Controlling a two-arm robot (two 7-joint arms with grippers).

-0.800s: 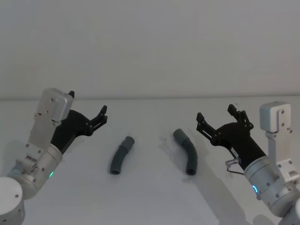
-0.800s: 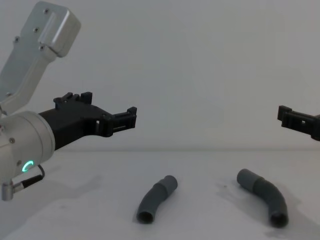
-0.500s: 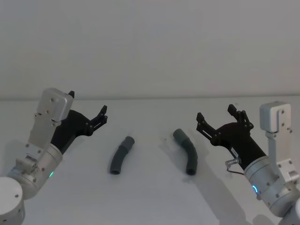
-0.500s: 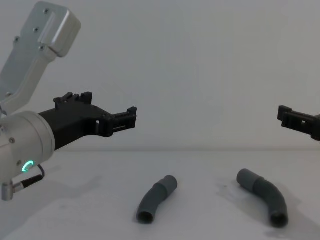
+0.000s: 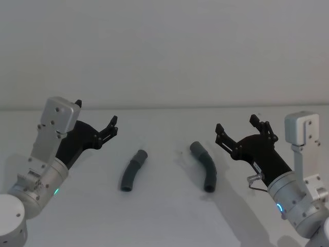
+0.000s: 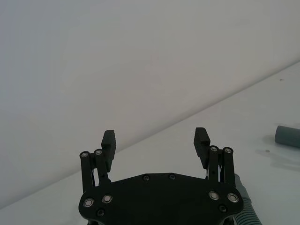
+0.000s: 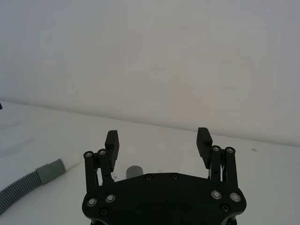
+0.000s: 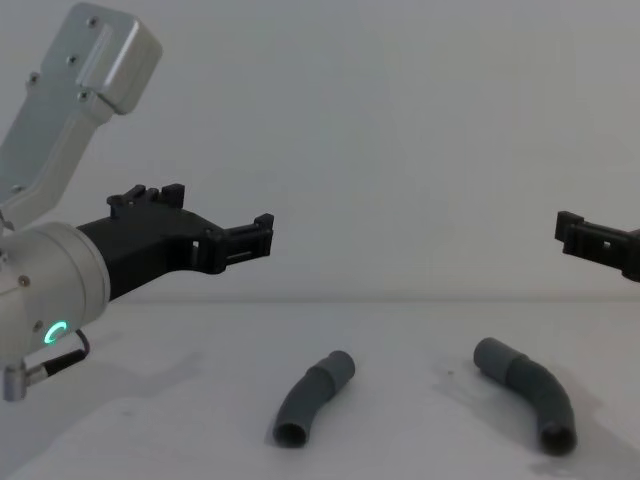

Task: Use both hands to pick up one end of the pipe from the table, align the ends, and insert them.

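Two short, bent, dark-grey lengths of pipe lie on the white desk point(image 5: 164, 221), side by side but well apart, neither touching the other. The left pipe piece point(image 5: 132, 171) curves gently, with a smooth cuff at its far end and an open round mouth turned toward the robot, plain in the chest view point(image 8: 312, 398). The right pipe piece point(image 5: 204, 166) bends more sharply, a lighter cuff at its far end and a dark opening at the near one point(image 8: 528, 394). Both pieces lie between the two arms. The left tool point(image 5: 96, 113) hangs above the desk, out to the left of the left piece, its fingers spread wide and grasping nothing; the left wrist view shows the ribbed middle of that piece just under its body point(image 6: 246, 213). The right tool point(image 5: 236, 124) is likewise released and empty - it hovers to the right of the right piece, near its far cuff, clear of the pipe.
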